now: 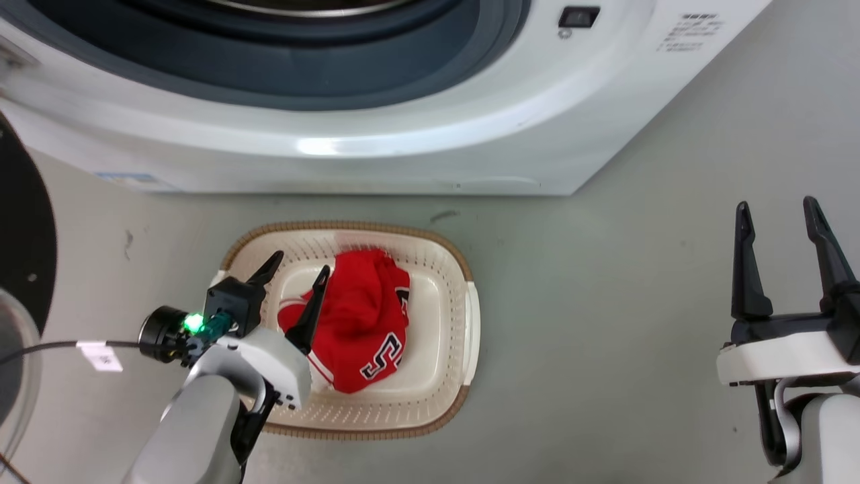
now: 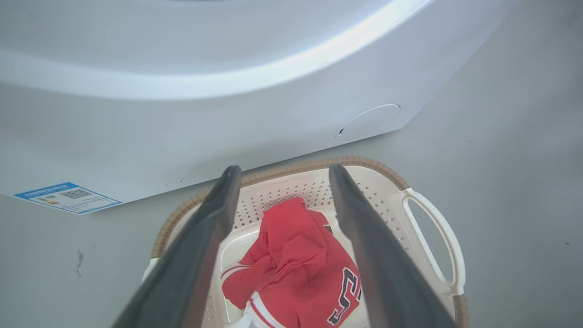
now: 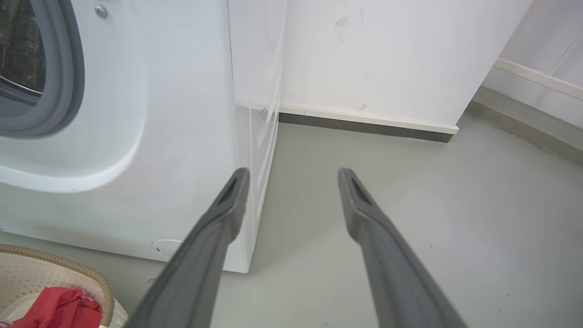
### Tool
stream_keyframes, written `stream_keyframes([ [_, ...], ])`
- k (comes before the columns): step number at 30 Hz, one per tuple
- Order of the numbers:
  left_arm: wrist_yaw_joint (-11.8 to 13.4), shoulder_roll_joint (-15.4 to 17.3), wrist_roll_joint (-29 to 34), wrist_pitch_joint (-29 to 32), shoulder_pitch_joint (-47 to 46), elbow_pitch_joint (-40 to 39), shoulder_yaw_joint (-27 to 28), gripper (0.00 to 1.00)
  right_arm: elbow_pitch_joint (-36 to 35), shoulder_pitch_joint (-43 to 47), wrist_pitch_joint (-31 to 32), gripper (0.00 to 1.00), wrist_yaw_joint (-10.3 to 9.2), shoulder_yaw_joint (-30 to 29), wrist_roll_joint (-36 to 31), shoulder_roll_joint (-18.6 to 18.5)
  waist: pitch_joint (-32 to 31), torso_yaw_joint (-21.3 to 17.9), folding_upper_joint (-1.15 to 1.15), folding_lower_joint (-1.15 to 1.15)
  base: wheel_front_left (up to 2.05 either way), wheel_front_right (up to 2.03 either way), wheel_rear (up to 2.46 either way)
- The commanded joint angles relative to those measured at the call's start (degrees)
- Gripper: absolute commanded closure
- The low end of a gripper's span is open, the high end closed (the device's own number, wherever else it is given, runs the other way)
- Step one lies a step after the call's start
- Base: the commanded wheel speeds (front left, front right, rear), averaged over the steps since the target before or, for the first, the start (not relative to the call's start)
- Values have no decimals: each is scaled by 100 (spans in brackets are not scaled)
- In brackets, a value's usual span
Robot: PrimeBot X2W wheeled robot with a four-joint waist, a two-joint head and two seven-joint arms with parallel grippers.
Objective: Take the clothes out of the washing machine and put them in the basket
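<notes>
The clothes (image 1: 366, 323) are a crumpled red jersey with white trim and a black-and-white numeral, lying in the cream basket (image 1: 463, 316) on the floor before the white washing machine (image 1: 376, 134). My left gripper (image 1: 300, 267) hovers open over the basket's left part, above the clothes (image 2: 296, 259), with nothing between its fingers. In the left wrist view the left gripper (image 2: 281, 172) frames the basket (image 2: 432, 237) below. My right gripper (image 1: 776, 207) stands open and empty over bare floor at the right. The right wrist view shows the right gripper (image 3: 294, 172), the basket's corner (image 3: 59, 269) and the clothes (image 3: 63, 310).
The washer's door opening with grey seal (image 1: 403, 74) fills the top of the head view. The black-rimmed glass door (image 1: 20, 269) hangs open at the far left. A white wall with a dark skirting (image 3: 364, 123) stands right of the machine, with grey floor (image 1: 605, 302) around.
</notes>
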Motion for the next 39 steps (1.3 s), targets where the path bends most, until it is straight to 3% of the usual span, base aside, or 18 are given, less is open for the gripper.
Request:
stream_keyframes([
  [1,-4,3,51,-15,127,-121,76,0,22,81,-13,0,-4,-4,17,-4,-368,33,0,1,0,0,0],
  [10,26,-39,541,-15,935,-1201,737,0,201,306,-13,0,-4,61,147,-4,-1106,-73,0,1,0,0,0],
  [17,7,53,655,-15,1195,-1523,994,0,293,428,-13,0,-4,195,302,-3,-1412,-314,0,1,0,0,0],
  [26,-2,730,222,93,446,-1477,969,0,199,284,-13,0,-4,386,592,0,-976,-990,0,1,0,0,0],
  [32,-3,1429,-396,1038,-712,-1553,708,0,80,123,-13,0,-4,544,855,0,-333,-1475,0,1,0,0,0],
  [39,-4,2105,-822,2747,-2384,-1360,505,0,-39,-106,-13,0,-4,695,1231,0,507,-1933,0,1,0,0,0],
])
